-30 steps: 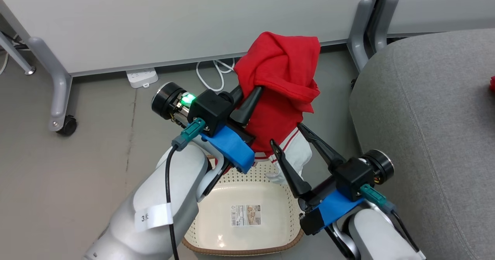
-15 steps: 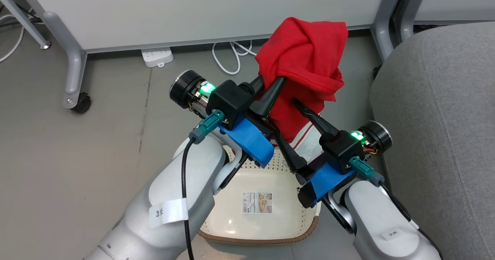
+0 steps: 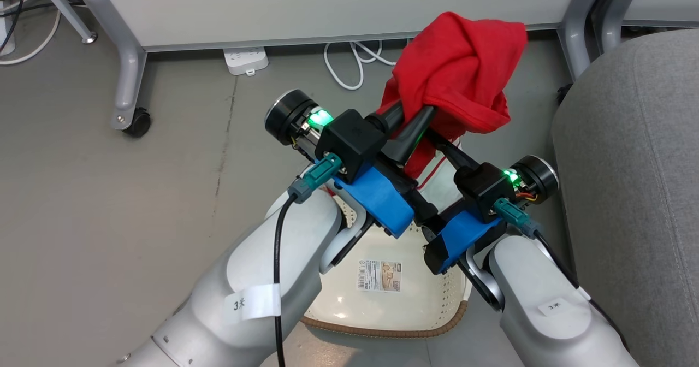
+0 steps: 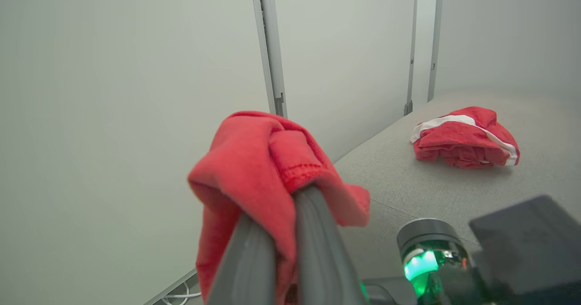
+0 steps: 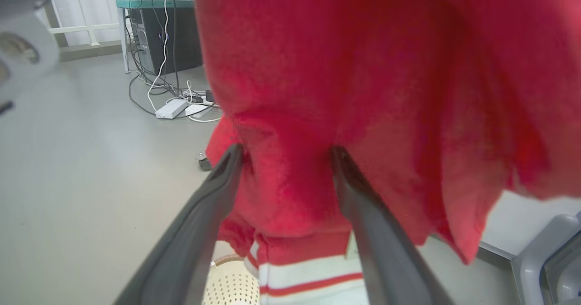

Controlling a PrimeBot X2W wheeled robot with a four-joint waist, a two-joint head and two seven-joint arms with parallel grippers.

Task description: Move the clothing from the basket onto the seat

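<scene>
Red clothing (image 3: 458,77) pinched by left gripper (image 3: 416,114); right gripper (image 5: 287,157) perhaps gripping too.

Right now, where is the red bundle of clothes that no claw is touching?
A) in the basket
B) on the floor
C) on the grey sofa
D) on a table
C: the left wrist view shows the loose red bundle lying on the grey sofa, apart from the garment held in the left claw.

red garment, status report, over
Left tool shut on red garment, held up clear of basket. Right tool open, astride its hanging cloth. Second garment lies on seat; nothing seen blocking the way there.
</scene>
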